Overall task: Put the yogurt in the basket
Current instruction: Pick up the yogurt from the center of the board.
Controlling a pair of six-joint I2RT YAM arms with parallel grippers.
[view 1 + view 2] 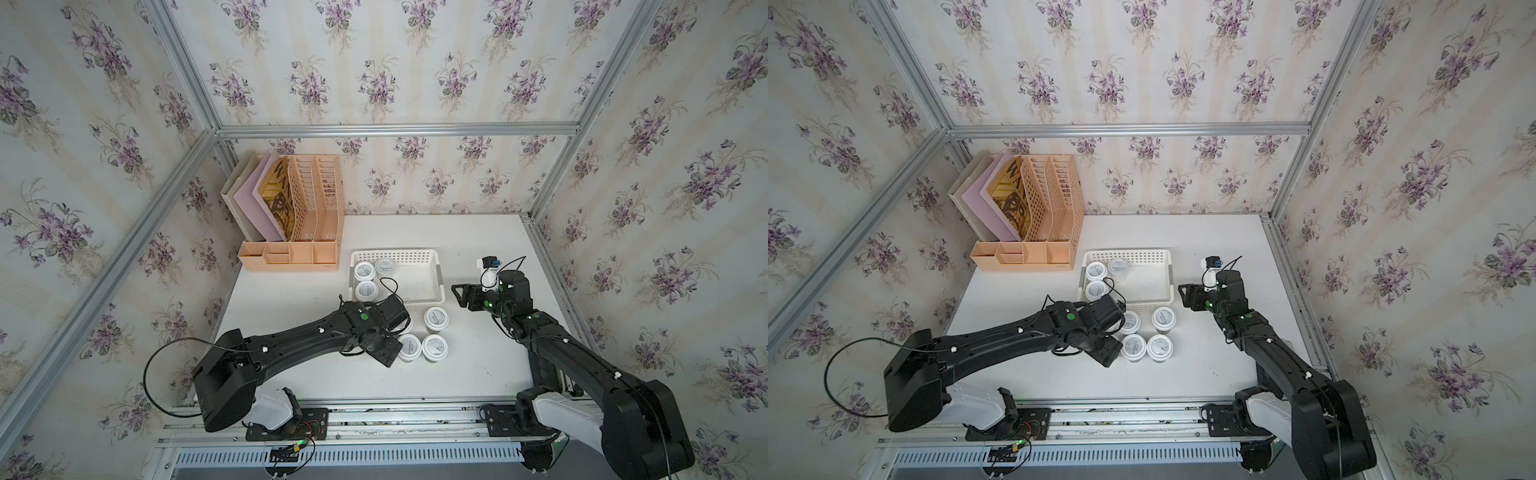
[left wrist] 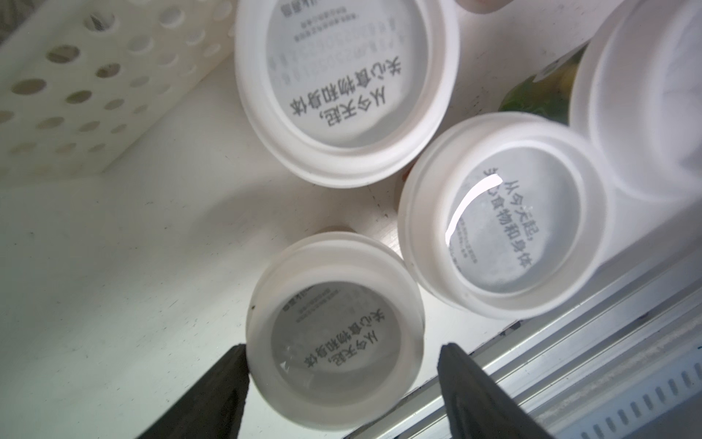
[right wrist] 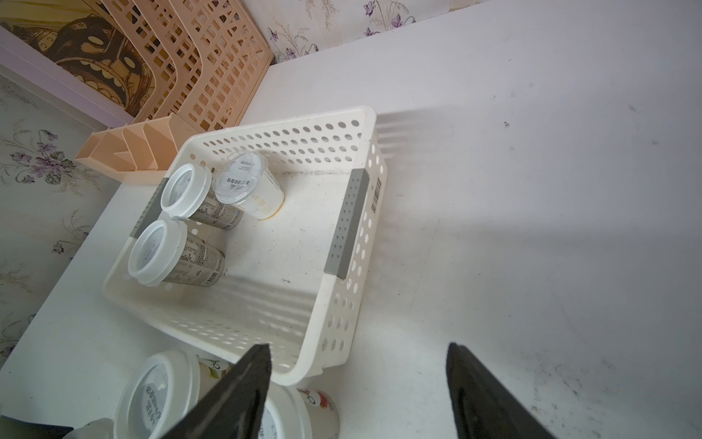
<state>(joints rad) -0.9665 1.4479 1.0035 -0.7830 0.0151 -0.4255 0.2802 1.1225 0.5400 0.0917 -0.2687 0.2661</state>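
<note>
Top views: three yogurt cups (image 1: 364, 271) in the basket (image 1: 395, 252), four more cups (image 1: 1159, 347) at its six o'clock; left gripper (image 2: 342, 349) straddles one unclenched, right gripper (image 3: 357, 346) gapes empty.

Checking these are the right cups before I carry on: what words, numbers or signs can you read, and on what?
"从今天起,关心食物和身体": yogurt lid, same on two more.
"WAN", cut off: brown sheet in the file rack.
Barcode on the basket: digits unreadable.
Small print on lids, cup sides: blurred.
</note>
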